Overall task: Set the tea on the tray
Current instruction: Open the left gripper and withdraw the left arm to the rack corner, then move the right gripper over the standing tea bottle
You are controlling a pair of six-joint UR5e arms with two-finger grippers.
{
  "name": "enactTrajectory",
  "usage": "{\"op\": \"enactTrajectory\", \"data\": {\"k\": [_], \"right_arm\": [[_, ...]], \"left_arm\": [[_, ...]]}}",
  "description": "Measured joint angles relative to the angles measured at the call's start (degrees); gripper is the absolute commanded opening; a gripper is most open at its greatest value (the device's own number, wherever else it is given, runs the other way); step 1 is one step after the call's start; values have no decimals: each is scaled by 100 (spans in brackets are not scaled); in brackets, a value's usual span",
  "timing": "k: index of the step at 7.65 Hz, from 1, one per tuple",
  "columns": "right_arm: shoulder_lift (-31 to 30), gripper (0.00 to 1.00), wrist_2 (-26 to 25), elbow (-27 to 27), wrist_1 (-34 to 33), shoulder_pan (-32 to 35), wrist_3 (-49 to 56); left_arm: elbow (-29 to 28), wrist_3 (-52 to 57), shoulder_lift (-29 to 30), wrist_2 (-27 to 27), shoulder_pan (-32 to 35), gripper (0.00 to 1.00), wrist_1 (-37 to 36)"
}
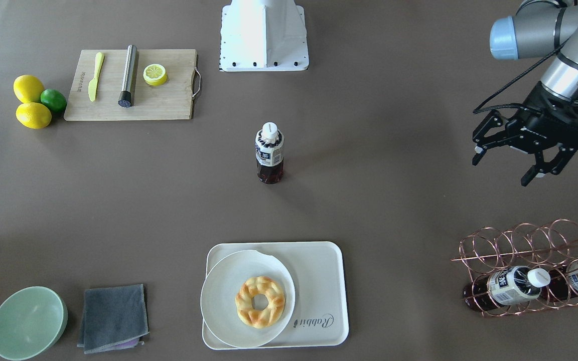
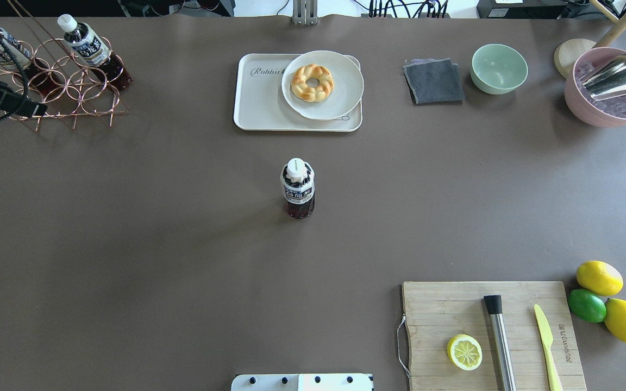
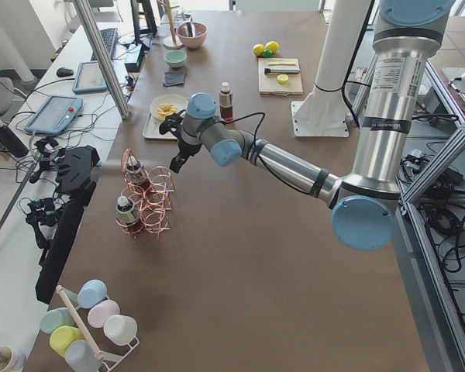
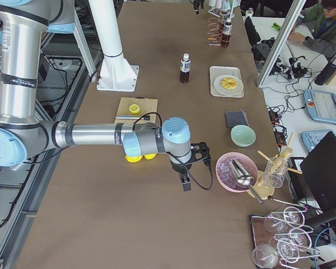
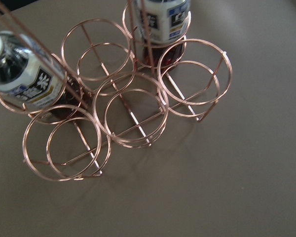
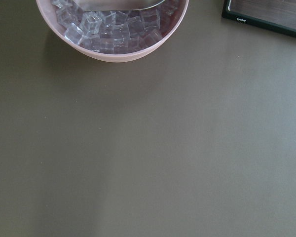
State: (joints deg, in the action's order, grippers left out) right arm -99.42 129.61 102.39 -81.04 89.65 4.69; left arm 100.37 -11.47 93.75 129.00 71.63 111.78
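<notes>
Nearest the robot, mid-table, the small clear plastic tea bottle (image 2: 298, 187), dark-filled and white-capped, stands upright and alone, well apart from both arms. Farther out, the left gripper (image 1: 501, 170) hangs spread and empty beside the copper wire rack (image 5: 133, 111) holding two like bottles. The right gripper (image 4: 185, 176) sits near the pink bowl of ice cubes (image 2: 584, 108), spread open. Farthest, a round white plate (image 2: 345, 92) covers much of the cream rectangular tray (image 2: 261, 103). A grazing finger could topple the tall bottle, and landing on the plate's edge would leave it tilted.
</notes>
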Motion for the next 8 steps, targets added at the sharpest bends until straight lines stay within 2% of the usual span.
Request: {"op": "enactTrajectory", "data": {"k": [2, 5, 6, 8], "right_arm": [[14, 100, -7, -5, 0, -3, 3], [31, 100, 5, -30, 0, -1, -15], [30, 100, 6, -29, 0, 0, -18], [35, 100, 4, -32, 0, -2, -21]], "left_arm": [[-549, 791, -363, 63, 351, 98, -22], [-868, 572, -433, 127, 658, 98, -174], [-851, 628, -425, 281, 758, 98, -445], [-656, 1190, -336, 481, 1018, 98, -1590]]}}
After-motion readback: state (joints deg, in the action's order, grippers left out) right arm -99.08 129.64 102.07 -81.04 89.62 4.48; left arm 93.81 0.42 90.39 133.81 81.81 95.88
